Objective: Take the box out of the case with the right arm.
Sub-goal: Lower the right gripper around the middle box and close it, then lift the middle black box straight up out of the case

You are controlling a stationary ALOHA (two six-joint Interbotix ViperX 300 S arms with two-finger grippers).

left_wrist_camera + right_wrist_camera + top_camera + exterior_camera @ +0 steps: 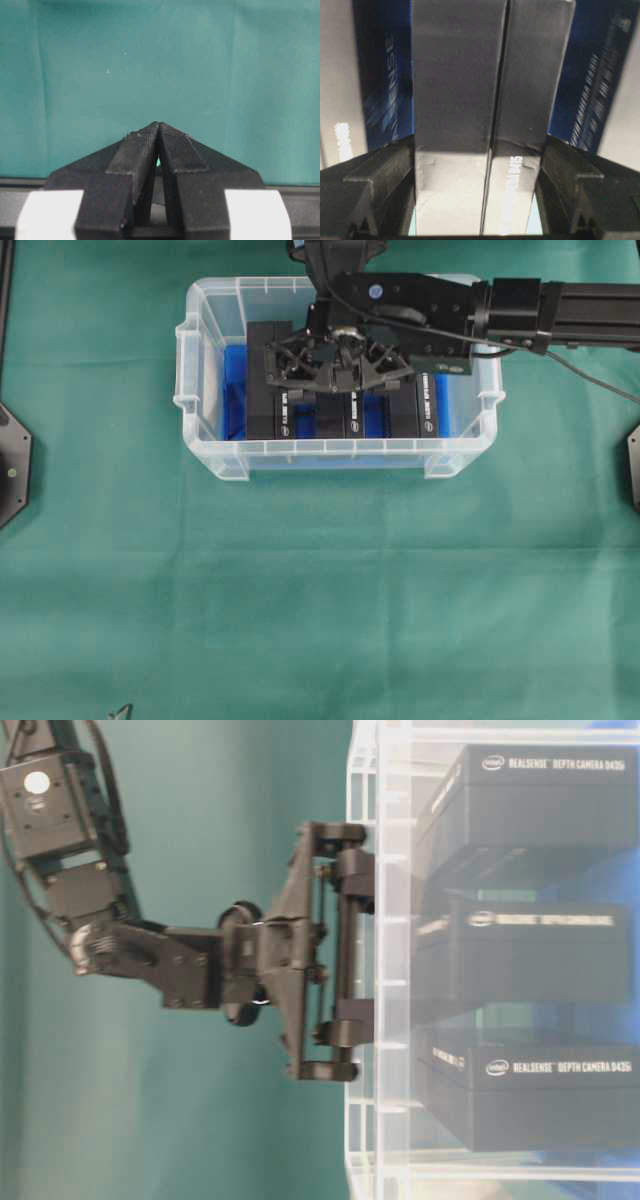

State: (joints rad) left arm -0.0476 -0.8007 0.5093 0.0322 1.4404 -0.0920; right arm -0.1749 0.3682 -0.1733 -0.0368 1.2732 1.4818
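The case (330, 447) is a clear tub with a blue bottom, standing at the back of the green cloth. Three black boxes lie side by side in it. My right gripper (335, 375) reaches down into the case from the right. In the right wrist view its fingers (385, 170) press against both sides of the middle box (470, 100), so the right gripper (477, 142) is shut on it. The table-level view shows the same gripper (345, 950) at the case wall (365, 1140), level with the middle box (530, 950). My left gripper (159, 125) is shut and empty, over bare cloth.
A black box lies on each side of the gripped one, the left one (265, 405) and the right one (415, 410). Black mounts sit at the left edge (12, 465) and the right edge (634, 465). Green cloth (320, 590) covers the table in front of the case.
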